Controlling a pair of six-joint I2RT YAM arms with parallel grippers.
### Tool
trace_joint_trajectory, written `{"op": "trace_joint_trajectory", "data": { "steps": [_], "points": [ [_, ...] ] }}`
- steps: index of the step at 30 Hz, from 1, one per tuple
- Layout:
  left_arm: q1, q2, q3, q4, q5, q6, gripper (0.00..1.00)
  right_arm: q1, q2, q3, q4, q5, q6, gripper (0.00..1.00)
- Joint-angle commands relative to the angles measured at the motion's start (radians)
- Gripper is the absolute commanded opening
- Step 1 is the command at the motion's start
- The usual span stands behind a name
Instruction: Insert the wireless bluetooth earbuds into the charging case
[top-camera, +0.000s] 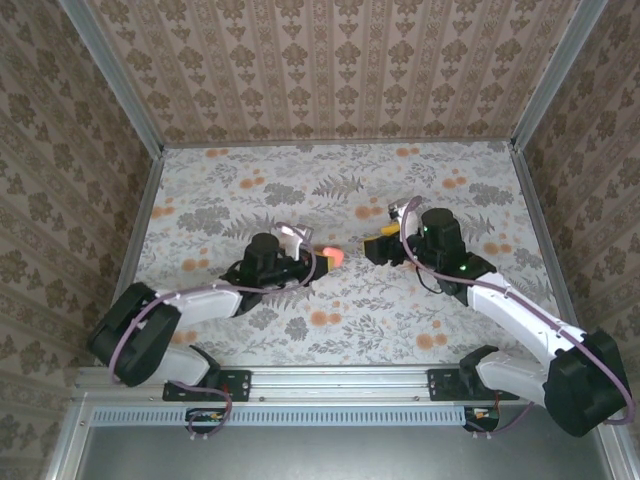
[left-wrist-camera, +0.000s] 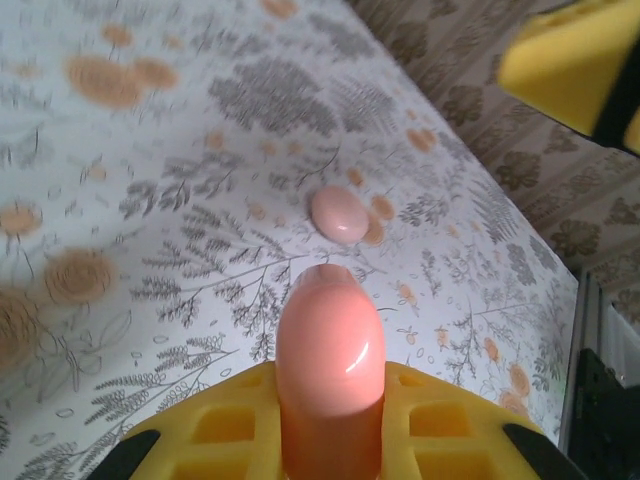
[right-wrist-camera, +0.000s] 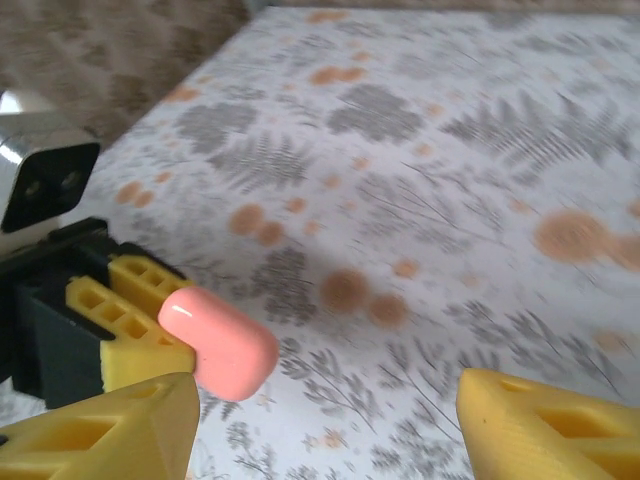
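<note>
My left gripper (top-camera: 318, 258) is pinched tight on the case (top-camera: 335, 256), which sits over the middle of the table (top-camera: 200, 330) with its rounded coral end sticking out past my yellow fingers (left-wrist-camera: 440, 430) toward the right. From the left wrist the case is edge-on, glossy, and clamped between both pads. It looks lifted off the cloth, but I can't tell how high. My right gripper (right-wrist-camera: 325, 425) is spread wide with nothing between the fingertips, just bare cloth. It sits right of table centre and points at the case, near it but not touching. In the right wrist view the case (right-wrist-camera: 222, 340) shows ahead and left of my open fingers, and the left gripper's yellow pads are clamped behind it. A pale pink disc (top-camera: 365, 212) lies flat on the cloth to the right of the case, apart from both grippers. The left wrist shows the same disc (left-wrist-camera: 338, 213) beside an orange flower print. Both arms reach in from the near edge and angle toward each other.
</note>
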Motion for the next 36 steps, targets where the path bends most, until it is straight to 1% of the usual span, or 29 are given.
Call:
{"op": "trace_joint_trajectory", "data": {
  "steps": [1,5,10,15,24,26,30,33,36],
  "points": [
    [-0.018,0.074,0.07,-0.047,-0.076,-0.188,0.07,-0.023,-0.009,-0.002,-0.08,0.096,0.124,0.7],
    [-0.02,0.16,0.129,-0.058,-0.084,-0.26,0.08,-0.036,-0.013,-0.026,-0.079,0.105,0.141,0.7],
    [-0.021,0.251,0.208,-0.109,-0.071,-0.313,0.1,-0.041,-0.03,-0.046,-0.075,0.115,0.141,0.7],
    [-0.02,0.32,0.27,-0.173,-0.051,-0.334,0.12,-0.042,-0.054,-0.061,-0.087,0.117,0.151,0.7],
    [-0.01,0.378,0.298,-0.274,-0.059,-0.347,0.19,-0.043,-0.081,-0.08,-0.079,0.122,0.163,0.71],
    [-0.006,0.379,0.295,-0.291,-0.063,-0.356,0.22,-0.044,-0.082,-0.082,-0.082,0.121,0.163,0.71],
    [0.001,0.349,0.288,-0.35,-0.088,-0.343,0.35,-0.044,-0.089,-0.083,-0.091,0.128,0.159,0.71],
    [0.009,0.3,0.283,-0.424,-0.125,-0.3,0.44,-0.046,-0.094,-0.087,-0.095,0.142,0.156,0.73],
    [0.026,0.234,0.275,-0.506,-0.164,-0.25,0.5,-0.05,-0.098,-0.088,-0.095,0.162,0.145,0.75]
  ]
}}
